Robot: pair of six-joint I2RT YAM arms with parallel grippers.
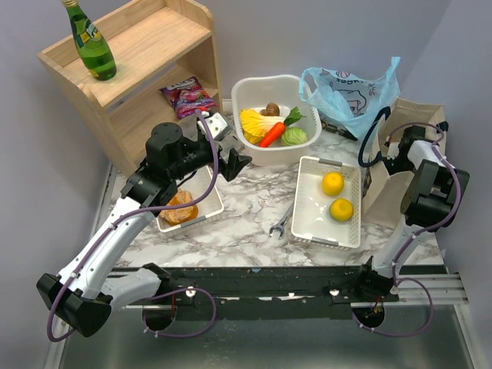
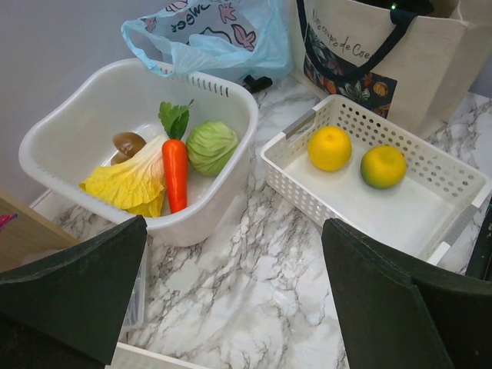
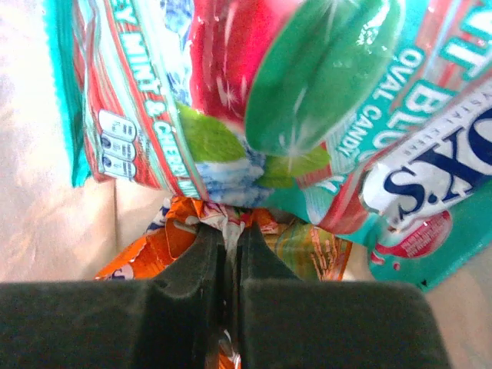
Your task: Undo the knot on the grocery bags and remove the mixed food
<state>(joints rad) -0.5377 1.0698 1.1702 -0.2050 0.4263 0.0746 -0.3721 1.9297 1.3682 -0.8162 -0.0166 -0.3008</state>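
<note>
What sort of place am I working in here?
Probably a lab bench staged as a kitchen counter: marble-pattern tabletop, toy carrot in a white basin, a small wooden shelf with a green bottle.

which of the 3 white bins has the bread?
The small tray under the left arm. The deep tub has vegetables; the perforated basket, two fruits.

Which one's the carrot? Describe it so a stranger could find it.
Find the white tub at the back, beside the blue bag. Inside, the carrot lies between a yellow cabbage and a green cabbage; it alone is orange.
</note>
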